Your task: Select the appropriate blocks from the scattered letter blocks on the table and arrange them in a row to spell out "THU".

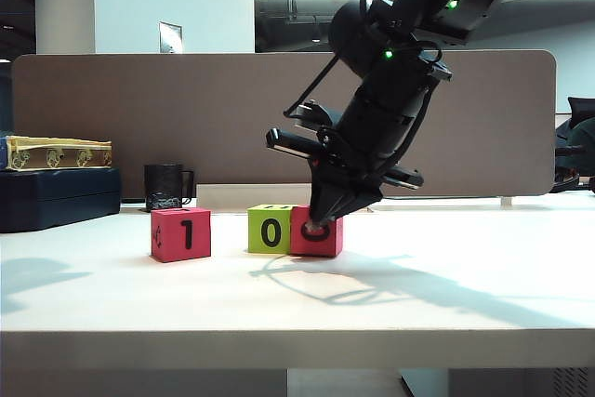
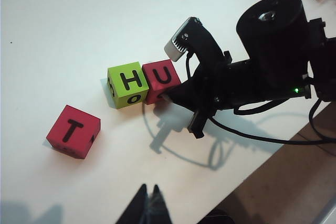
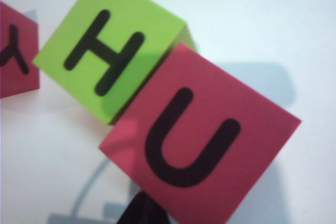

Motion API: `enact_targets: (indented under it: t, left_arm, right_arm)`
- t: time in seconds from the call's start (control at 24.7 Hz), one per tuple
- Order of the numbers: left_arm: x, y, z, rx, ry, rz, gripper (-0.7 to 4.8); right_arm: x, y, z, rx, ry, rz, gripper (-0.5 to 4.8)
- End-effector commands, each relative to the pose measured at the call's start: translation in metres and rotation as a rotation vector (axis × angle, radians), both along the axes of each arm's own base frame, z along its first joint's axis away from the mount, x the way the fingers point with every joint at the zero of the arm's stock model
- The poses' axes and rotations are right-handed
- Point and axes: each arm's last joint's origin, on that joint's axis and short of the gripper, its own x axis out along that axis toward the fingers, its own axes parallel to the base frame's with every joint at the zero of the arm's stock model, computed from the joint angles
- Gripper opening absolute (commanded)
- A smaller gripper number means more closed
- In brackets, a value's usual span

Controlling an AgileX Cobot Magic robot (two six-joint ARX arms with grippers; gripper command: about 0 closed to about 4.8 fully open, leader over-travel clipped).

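Three blocks lie on the white table (image 1: pixel 465 295). A red block (image 1: pixel 180 234) stands apart on the left and shows T on top (image 2: pixel 73 130). The lime green H block (image 1: pixel 270 228) (image 2: pixel 127 84) (image 3: pixel 110 51) and the red U block (image 1: pixel 327 239) (image 2: pixel 161 80) (image 3: pixel 199 140) touch side by side. My right gripper (image 1: pixel 319 224) (image 2: pixel 169 96) (image 3: pixel 142 205) comes down at a slant from the upper right, shut, with its tip against the U block's near side and nothing between its fingers. My left gripper (image 2: pixel 148 188) hangs shut over bare table, short of the blocks.
A black mug (image 1: pixel 167 186) stands at the back left in front of the tan divider panel (image 1: pixel 112 118). A dark box (image 1: pixel 56 197) with a yellow patterned box on top sits at the far left. The table's edge (image 2: pixel 252 171) runs close to the right arm.
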Motion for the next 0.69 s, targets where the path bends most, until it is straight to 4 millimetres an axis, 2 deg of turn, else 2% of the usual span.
enact_targets:
  t: [0.04,0.37,0.69]
  left_arm:
    - [-0.0011,0.0004,0.0029,-0.006,-0.014,-0.003,-0.06]
    - [-0.0011,0.0004,0.0029,-0.006,-0.014,-0.003,-0.06]
    - [-0.0010,0.0004,0.0029,-0.006,-0.015,-0.003,-0.06]
  right_arm:
    - [0.0027,0.0014,0.0043,0.012,-0.036,-0.005,-0.03]
    - [0.0041,0.0011,0.0045,0.020,-0.045,-0.007,-0.03]
    - [-0.0040,0.0023,0.0004,0.062,0.077,0.078,-0.03]
